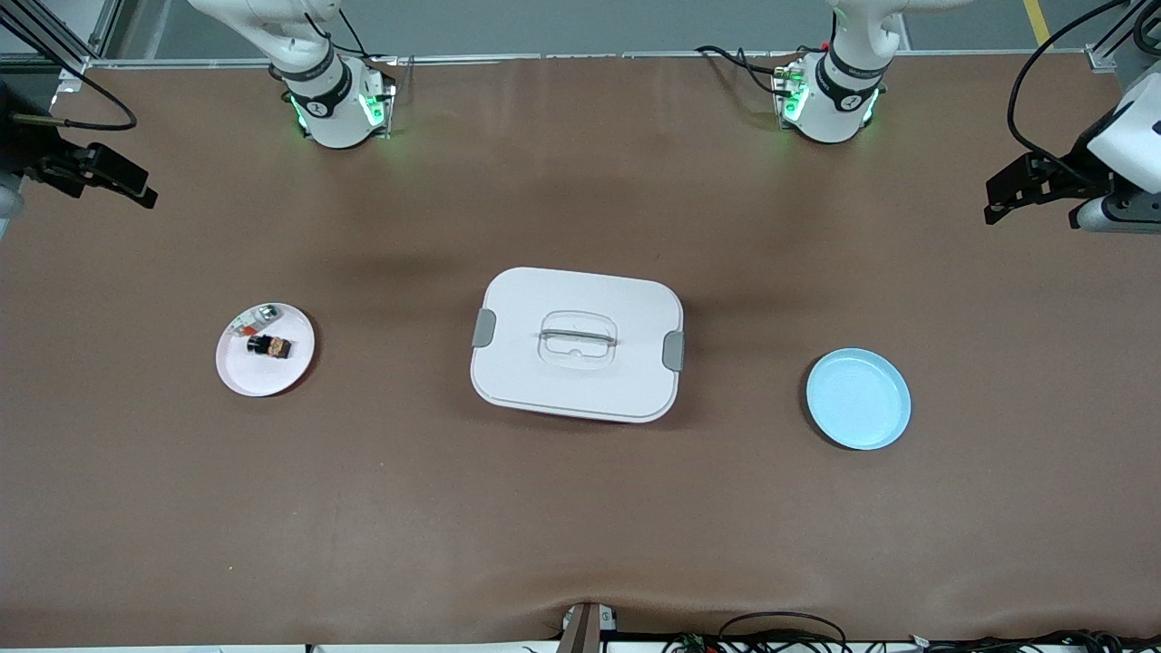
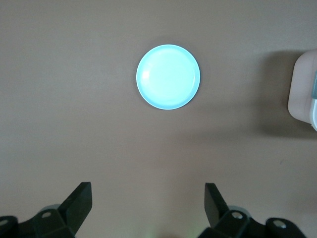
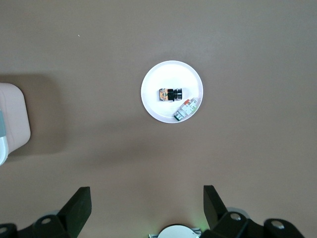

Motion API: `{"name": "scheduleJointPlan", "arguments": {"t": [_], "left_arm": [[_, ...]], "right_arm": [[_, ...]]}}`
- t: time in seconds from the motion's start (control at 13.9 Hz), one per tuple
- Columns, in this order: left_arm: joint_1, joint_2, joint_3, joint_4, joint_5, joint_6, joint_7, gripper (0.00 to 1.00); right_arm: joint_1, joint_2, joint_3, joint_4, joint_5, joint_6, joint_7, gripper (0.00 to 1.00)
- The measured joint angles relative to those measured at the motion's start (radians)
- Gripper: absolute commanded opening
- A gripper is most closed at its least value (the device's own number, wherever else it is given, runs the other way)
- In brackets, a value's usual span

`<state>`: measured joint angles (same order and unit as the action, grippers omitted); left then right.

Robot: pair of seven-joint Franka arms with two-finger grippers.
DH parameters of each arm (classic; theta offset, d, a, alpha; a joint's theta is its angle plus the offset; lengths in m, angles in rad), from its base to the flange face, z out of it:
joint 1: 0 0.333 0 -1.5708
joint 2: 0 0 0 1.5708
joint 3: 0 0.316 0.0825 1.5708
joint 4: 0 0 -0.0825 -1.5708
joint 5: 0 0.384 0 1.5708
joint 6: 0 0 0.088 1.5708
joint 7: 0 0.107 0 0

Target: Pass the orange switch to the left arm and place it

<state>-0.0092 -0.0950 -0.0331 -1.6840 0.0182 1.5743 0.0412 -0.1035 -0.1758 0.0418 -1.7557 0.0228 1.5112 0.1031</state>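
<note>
The orange switch (image 1: pixel 270 345), a tiny black block with an orange and white part, lies on a pink plate (image 1: pixel 263 376) toward the right arm's end of the table. The right wrist view shows the switch (image 3: pixel 171 93) on that plate (image 3: pixel 163 74) from high above. My right gripper (image 3: pixel 147 198) is open and empty, and hangs high over the table's edge (image 1: pixel 136 189). The white box (image 1: pixel 577 343) with grey latches sits in the middle of the table. My left gripper (image 2: pixel 148 198) is open and empty, high over the left arm's end (image 1: pixel 1002 201).
A small silver-and-clear piece (image 1: pixel 254 319) shares the pink plate with the switch. A bare blue plate (image 1: pixel 858 399) lies toward the left arm's end and shows in the left wrist view (image 2: pixel 168 77). A corner of the box (image 2: pixel 302 91) shows there too.
</note>
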Motion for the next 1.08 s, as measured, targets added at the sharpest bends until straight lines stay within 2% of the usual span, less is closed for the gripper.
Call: {"name": "scheduleJointPlan", "arguments": {"t": [1.08], "left_arm": [[0.000, 0.002, 0.000, 0.002, 0.000, 0.000, 0.000, 1.00]], "right_arm": [[-0.012, 0.000, -0.002, 0.000, 0.000, -0.004, -0.015, 1.00]]}}
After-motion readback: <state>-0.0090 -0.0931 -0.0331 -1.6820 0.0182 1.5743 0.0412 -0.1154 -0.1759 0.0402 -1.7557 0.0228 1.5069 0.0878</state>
